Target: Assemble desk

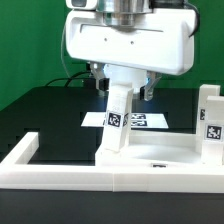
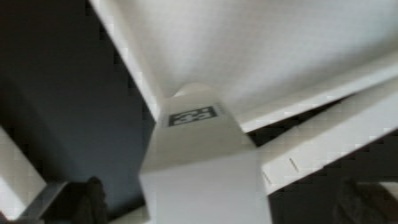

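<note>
White tabletop [image 1: 150, 160] carries three upright legs [image 1: 117, 118], [image 1: 210, 125].

- Green backdrop [image 1: 20, 45] behind the table, evenly lit.
- Black table surface [image 1: 50, 115], matte.
- White rim [image 1: 60, 172] along the table's near edge.
- Dark cables [image 1: 72, 80] at the table's far edge.

White tagged leg [image 1: 116, 118] upright on tabletop panel [image 1: 160, 158].

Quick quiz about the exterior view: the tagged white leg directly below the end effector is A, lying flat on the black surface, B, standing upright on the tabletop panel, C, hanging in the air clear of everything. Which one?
B: the leg stands upright with its foot on the tabletop panel, just under the open end effector.
</note>
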Robot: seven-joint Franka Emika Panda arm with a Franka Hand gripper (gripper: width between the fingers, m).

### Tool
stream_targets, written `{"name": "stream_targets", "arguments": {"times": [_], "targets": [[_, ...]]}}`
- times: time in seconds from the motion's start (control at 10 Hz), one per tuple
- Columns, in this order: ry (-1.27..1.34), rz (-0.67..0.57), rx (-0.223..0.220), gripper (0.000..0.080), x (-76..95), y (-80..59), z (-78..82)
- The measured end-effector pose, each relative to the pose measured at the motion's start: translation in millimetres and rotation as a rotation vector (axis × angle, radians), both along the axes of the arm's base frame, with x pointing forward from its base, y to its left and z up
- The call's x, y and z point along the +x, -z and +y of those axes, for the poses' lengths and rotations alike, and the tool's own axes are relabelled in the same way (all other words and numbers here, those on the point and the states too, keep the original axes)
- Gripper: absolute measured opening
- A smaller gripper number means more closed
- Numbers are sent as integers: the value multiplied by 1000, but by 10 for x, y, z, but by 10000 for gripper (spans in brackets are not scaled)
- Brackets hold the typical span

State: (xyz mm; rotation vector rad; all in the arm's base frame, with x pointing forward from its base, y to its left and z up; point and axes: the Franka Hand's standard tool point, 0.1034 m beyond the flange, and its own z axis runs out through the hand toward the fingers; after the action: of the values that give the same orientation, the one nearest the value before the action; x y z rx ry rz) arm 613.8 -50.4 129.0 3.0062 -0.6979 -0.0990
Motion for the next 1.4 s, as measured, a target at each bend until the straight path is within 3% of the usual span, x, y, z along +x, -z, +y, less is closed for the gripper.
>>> {"name": "stream_targets", "arguments": {"times": [0.2,0.5,0.7,0.8,0.9,1.4], "targets": [[-169,5,-2,649,-8,19,-22],[-199,2,-3,649,-15,43,-38],[-199,3,-3,390,-16,48,-38],[-199,3,-3,390,-16,48,-38],[-199,3,-3,285,-16,48,-38],[-166,0,-4,285,-16,48,-37]]}}
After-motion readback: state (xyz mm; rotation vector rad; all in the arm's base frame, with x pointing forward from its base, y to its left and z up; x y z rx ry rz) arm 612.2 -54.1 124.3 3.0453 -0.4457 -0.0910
